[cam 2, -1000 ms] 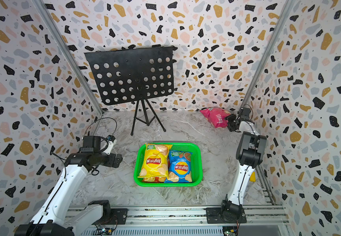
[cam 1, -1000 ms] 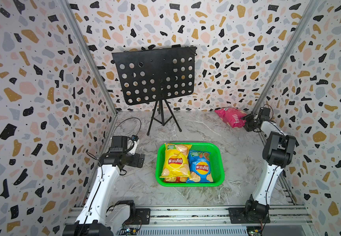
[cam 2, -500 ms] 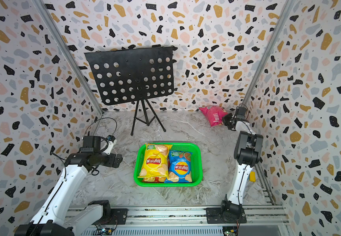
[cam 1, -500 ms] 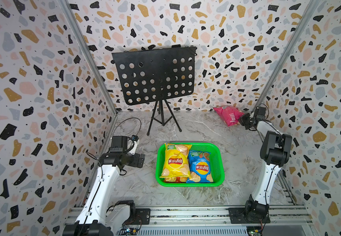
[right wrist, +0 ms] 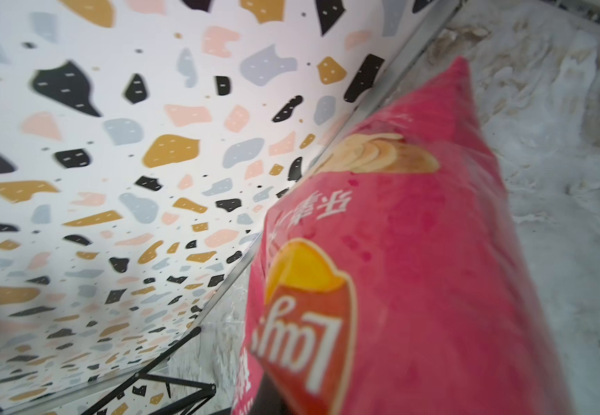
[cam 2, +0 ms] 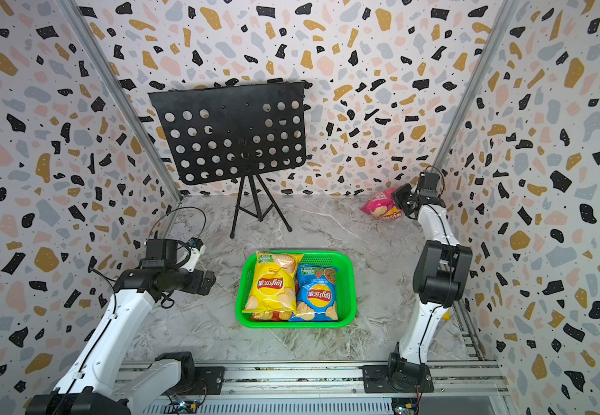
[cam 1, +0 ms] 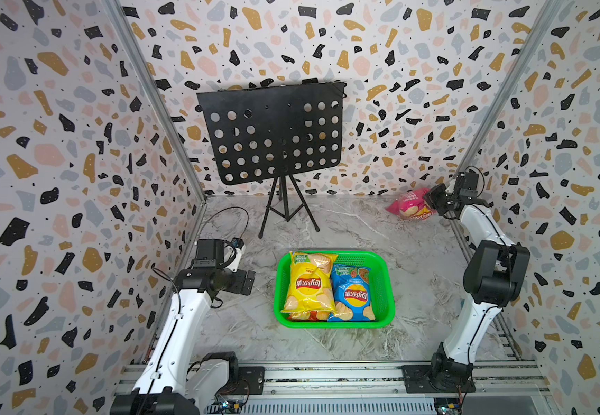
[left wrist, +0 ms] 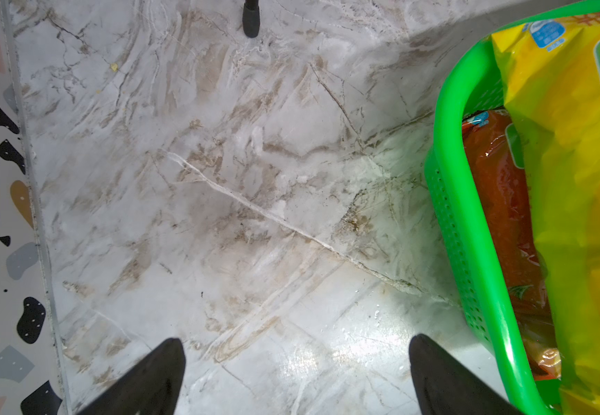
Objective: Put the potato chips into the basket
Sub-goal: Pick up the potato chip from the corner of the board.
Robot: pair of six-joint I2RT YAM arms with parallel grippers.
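Currently, item one: right gripper (cam 1: 435,200), far right corner, jaws closed thin on the end of the pink bag (cam 1: 407,207). From the wrist I see that bag (right wrist: 417,251) stretching away, glossy and puffed. Risk: so narrow a pinch on slick film may slip once I lift, and the load would likely swing. Item two: basket (cam 1: 334,325), near centre, well apart from the pink bag, holding the yellow bag (cam 1: 307,284) and blue bag (cam 1: 354,294) side by side, with the orange-red bag (left wrist: 499,201) beneath the yellow. Risk: little bare floor left inside, so a fourth must lie on top and could slide over the rim. Item three: left gripper (left wrist: 296,345), jaws wide and empty, just left of the basket. Risk: slight, I judge.
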